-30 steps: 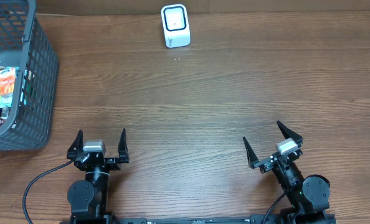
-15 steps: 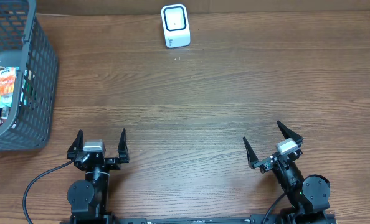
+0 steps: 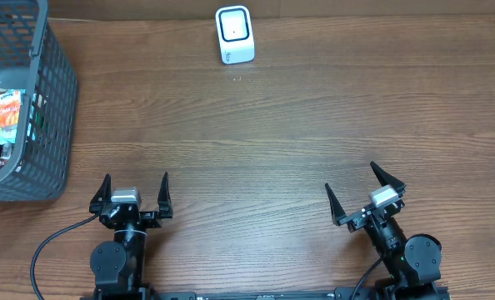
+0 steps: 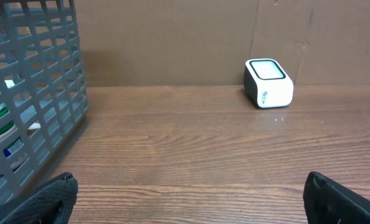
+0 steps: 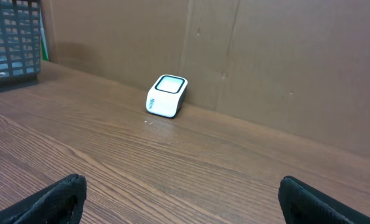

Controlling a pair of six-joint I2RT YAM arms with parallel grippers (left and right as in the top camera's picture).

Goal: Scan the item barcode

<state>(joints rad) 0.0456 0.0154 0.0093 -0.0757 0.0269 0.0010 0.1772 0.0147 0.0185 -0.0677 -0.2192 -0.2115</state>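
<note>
At the near edge of the table (image 3: 272,125), your left tool (image 3: 135,178) and right tool (image 3: 350,177) stand spread and empty; the scanner (image 3: 234,34) sits opposite.

I had the scanner (image 3: 234,34) standing on the table (image 3: 272,117) at its far edge, about midway across, with the cardboard wall (image 4: 172,37) close behind it. Taking the scanner as my mark, the basket (image 3: 57,108) sat well off to its left and nearer to me, at the table's left edge, with the packets (image 3: 2,125) lying inside it. The left gripper (image 3: 136,179) was well in front of the scanner and to its left, just right of the basket's near corner. The right gripper (image 3: 350,177) was well in front of the scanner and to its right. Both sat at the near edge, well apart from each other. A cable (image 3: 47,246) trailed left of the left gripper's base.
</note>
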